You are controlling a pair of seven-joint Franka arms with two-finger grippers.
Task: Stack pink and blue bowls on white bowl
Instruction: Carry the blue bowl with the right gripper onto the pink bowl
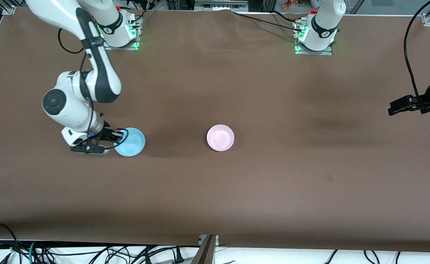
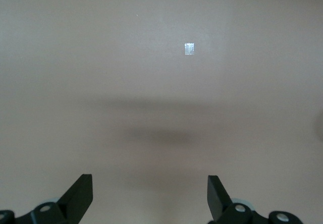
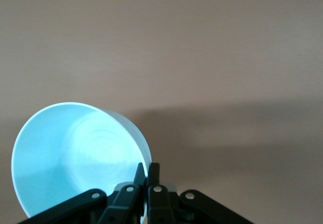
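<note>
1. So the right tool (image 1: 117,138) is down at the right arm's end of the worktop (image 1: 273,110), and its fingers are pinched tight on the rim of the blue bowl (image 1: 130,142). In the right wrist view the two fingertips (image 3: 147,171) meet on the thin wall, one inside and one outside, which makes sense: a rim pinch is about the only way a narrow two-finger tool gets hold of a round bowl.

2. That bowl (image 3: 75,158) looks tipped in the wrist view, mouth turned partly sideways. I'd guess that's the edge grip levering it, but from the front view I can't tell if it's off the worktop or only leaning.

3. The pink bowl (image 1: 220,137) sits upright near the middle of the worktop, well apart from the blue one and about as near to the front camera. Nothing's touching it.

4. No white bowl anywhere I can see, so the stack's base is missing. My guess is blue goes somewhere central, maybe by pink, but that's a guess.

5. The left tool (image 1: 401,106) hangs over the left arm's end of the worktop, waiting. Its fingers (image 2: 81,196) stand wide apart with nothing between them, just bare worktop and a small pale tape mark (image 2: 190,48) underneath.
</note>
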